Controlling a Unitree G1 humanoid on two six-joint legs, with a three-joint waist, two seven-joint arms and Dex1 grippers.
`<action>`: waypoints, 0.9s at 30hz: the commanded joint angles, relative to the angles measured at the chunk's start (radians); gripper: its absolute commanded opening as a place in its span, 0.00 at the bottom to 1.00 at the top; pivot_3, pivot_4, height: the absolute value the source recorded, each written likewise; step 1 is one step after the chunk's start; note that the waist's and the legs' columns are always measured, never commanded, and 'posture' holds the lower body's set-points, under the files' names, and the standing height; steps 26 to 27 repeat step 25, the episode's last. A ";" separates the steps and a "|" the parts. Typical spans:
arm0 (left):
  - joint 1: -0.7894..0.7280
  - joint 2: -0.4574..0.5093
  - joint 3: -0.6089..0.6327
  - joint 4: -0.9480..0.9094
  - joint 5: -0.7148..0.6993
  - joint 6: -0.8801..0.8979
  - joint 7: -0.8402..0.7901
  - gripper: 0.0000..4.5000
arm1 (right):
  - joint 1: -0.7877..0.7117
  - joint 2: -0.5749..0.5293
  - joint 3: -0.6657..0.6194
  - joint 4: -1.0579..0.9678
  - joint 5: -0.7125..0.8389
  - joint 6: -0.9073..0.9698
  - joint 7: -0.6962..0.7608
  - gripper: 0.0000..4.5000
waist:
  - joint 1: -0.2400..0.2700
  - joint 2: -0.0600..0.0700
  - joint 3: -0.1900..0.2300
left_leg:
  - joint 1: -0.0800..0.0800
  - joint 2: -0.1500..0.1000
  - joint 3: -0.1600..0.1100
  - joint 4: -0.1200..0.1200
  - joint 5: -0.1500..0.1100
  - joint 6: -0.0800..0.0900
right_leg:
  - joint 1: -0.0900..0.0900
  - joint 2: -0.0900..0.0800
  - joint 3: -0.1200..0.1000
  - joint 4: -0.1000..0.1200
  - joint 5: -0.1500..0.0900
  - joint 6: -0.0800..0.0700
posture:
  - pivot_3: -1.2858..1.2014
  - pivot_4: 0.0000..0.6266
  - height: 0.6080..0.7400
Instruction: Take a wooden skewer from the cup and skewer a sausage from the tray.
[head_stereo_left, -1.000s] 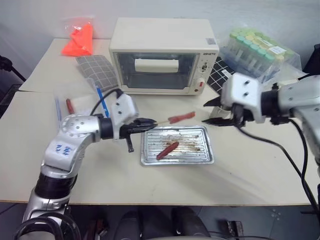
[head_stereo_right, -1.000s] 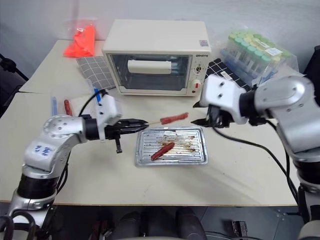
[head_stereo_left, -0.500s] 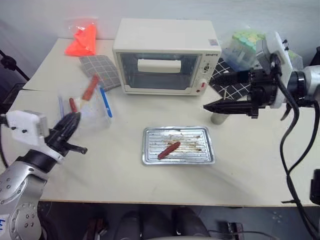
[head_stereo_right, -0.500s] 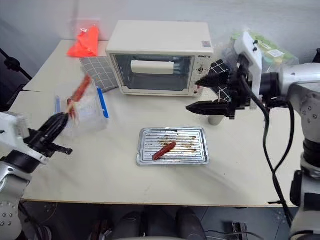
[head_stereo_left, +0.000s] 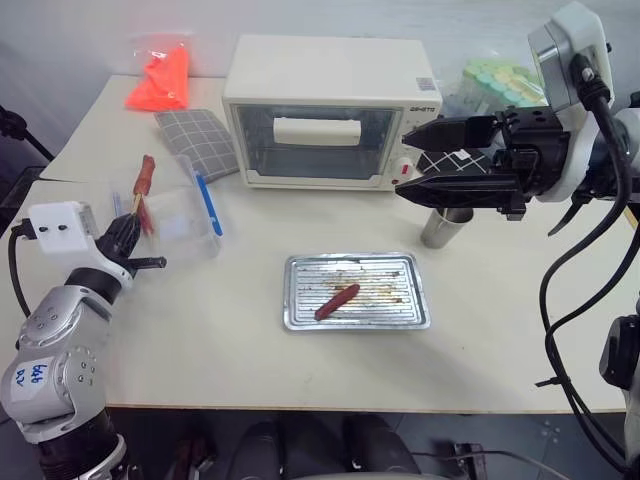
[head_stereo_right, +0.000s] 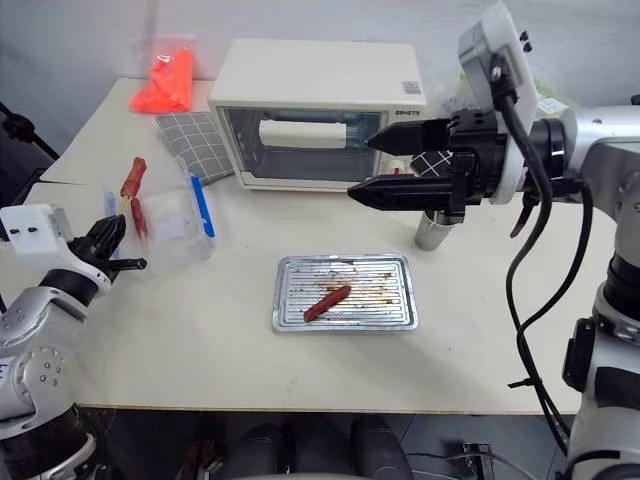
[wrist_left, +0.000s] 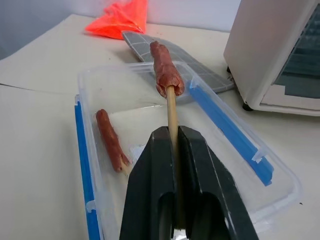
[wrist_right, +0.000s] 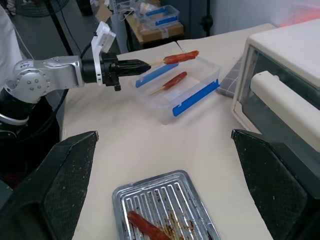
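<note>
so the left gripper (wrist_left: 172, 145) is pinching a thin pale wooden skewer (wrist_left: 171, 107) between its two black fingers, and a reddish-brown sausage (wrist_left: 166, 67) is sitting impaled on the far end of that stick. it is holding the loaded skewer over a clear plastic box with blue clips (wrist_left: 260, 167), where another skewered sausage (wrist_left: 110, 140) is already lying on the floor of the box. judging by that, the piercing itself looks done and the step in hand is setting the finished piece into the box.

across the cream table (head_stereo_left: 500, 370), the right gripper (head_stereo_left: 435, 160) is hovering above the surface with its fingers spread wide and nothing between them, just in front of the cream toaster oven (head_stereo_left: 325, 110). the small dull silver metal cup (head_stereo_left: 440, 228) is standing below it, beside the shiny ribbed metal tray (head_stereo_left: 405, 318). one more loose sausage (head_stereo_left: 336, 300) is resting on the tray's floor, tilted, near its middle.

the next move probably calls for the left arm lowering the stick until the sausage rests beside the one already in the box, then letting go; after that, likely a fresh skewer for the remaining sausage.
</note>
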 joint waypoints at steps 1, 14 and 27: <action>-0.018 0.020 -0.004 0.010 0.002 -0.032 -0.001 0.12 | 0.005 -0.019 -0.042 -0.031 0.031 -0.009 -0.026 1.00 | -0.001 0.000 0.000 | 0.000 0.000 0.000 0.000 0.000 0.000 | 0.000 0.000 0.000 0.000 0.000 0.000 | 0.52 0.24 1.00; 0.089 0.217 0.353 -0.152 -0.386 0.233 -0.141 0.55 | 0.077 -0.058 -0.002 0.000 -0.004 -0.098 -0.028 1.00 | -0.004 0.000 0.000 | 0.000 0.001 -0.001 -0.001 0.000 0.000 | 0.000 -0.001 -0.003 0.000 0.000 0.000 | 0.52 0.24 1.00; 0.503 0.477 0.651 -0.035 -0.420 0.205 -0.486 0.55 | 0.101 -0.076 0.047 0.059 -0.060 -0.169 0.026 1.00 | -0.003 0.000 0.001 | 0.001 -0.003 -0.008 -0.003 -0.001 0.001 | 0.002 -0.008 -0.016 -0.003 -0.002 -0.004 | 0.52 0.24 1.00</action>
